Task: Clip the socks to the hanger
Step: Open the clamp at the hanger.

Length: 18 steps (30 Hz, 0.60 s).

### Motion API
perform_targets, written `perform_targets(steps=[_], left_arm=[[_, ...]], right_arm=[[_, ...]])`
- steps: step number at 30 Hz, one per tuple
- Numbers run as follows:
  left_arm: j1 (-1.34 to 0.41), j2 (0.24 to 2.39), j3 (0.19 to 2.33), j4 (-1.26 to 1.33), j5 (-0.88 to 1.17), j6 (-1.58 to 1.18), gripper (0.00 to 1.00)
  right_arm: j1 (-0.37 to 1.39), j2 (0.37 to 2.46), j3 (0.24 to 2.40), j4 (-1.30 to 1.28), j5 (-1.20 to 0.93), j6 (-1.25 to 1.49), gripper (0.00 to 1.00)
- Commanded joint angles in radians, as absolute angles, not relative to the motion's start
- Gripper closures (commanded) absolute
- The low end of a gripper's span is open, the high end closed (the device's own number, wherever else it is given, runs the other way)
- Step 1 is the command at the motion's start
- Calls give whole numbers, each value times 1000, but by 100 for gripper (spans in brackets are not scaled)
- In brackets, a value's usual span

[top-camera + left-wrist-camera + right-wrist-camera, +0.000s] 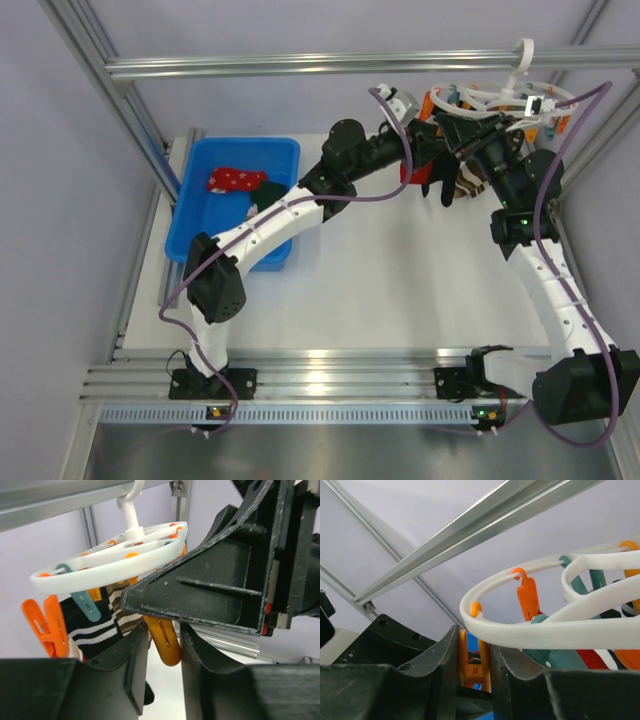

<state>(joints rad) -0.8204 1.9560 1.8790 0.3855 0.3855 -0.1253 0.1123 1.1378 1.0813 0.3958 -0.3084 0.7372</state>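
- Hanger (520, 97) is hooked on the far bar (300, 65) at the far right, and both arms are reaching up to it.
- Left end effector (164, 632) is closing on an orange peg, call it left peg (163, 642). It dangles below the ring, and the fingers (137, 665) are still closing in on both sides of it.
- Right end effector (474, 645) is squeezed onto an orange peg too, right peg (472, 667), tucked just under the ring's rim.
- Honestly can't tell if those two are one and the same peg.
- Striped socks (95, 630) hang off the hanger, and a black sock (448, 188) hangs next to them.
- A red bit (408, 172) shows just under the left arm's tip, no idea what holds it.
- Other orange and teal pegs hang loose around the ring.
- Bin (195, 215) sits far left on the tabletop (400, 280), well apart from the hanger.
- Red sock (235, 180) lies in the bin, with a green sock (265, 197) just right of it.
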Motion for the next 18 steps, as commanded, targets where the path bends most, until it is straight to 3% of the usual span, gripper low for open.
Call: perform_targets(steps=[1, 3, 7, 8, 13, 18], left_arm=[[-818, 1954, 1928, 408, 339, -88, 69], [-816, 1947, 1933, 393, 347, -51, 80], [-816, 1934, 1934, 357, 396, 6, 89], [-816, 1927, 1931, 356, 412, 23, 90], [-816, 1927, 1933, 333, 436, 71, 92], [-818, 1934, 1947, 322, 460, 81, 92]], right_arm=[[97, 1127, 1111, 419, -285, 741, 100], [95, 1120, 1109, 408, -284, 724, 96], [84, 1115, 1111, 390, -288, 660, 62], [75, 1114, 1111, 391, -296, 655, 59], [67, 1120, 1109, 411, -304, 630, 55], [67, 1137, 1126, 420, -311, 604, 62]])
